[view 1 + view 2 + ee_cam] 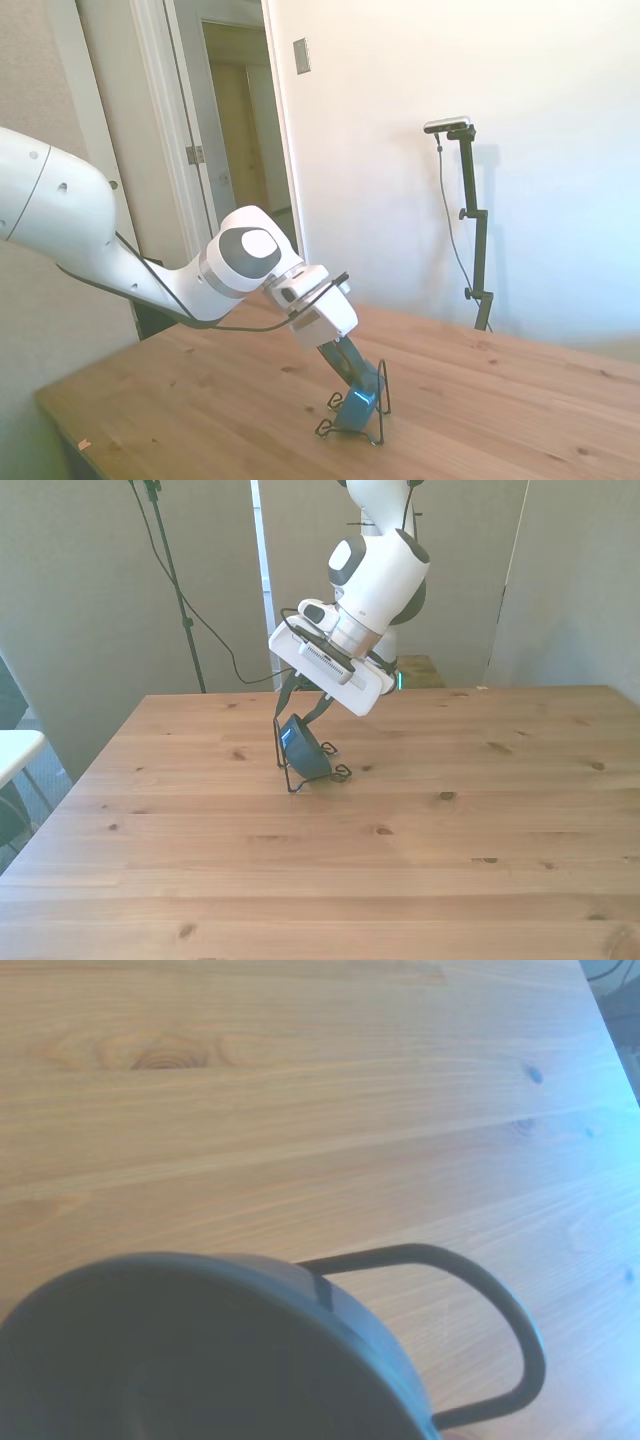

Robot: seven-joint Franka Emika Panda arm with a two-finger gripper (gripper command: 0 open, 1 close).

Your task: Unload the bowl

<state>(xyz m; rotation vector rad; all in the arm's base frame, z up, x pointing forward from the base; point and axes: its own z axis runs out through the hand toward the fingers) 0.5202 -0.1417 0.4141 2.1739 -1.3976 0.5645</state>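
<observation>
The bowl (357, 403) stands on edge in the rack (378, 428), which rests on the table (500, 400); unloading is judged not yet complete, since the bowl remains seated between the rack's wires. The gripper (362, 381) reaches down at a slant to the bowl's upper rim. The jaws appear to straddle that rim, but they are fairly wide open and do not grip it. Lifting the bowl clear and setting it down remain. The front view shows the bowl's hollow side; the side view shows its back. The wrist view shows a rack loop just beyond the bowl's rim.
</observation>
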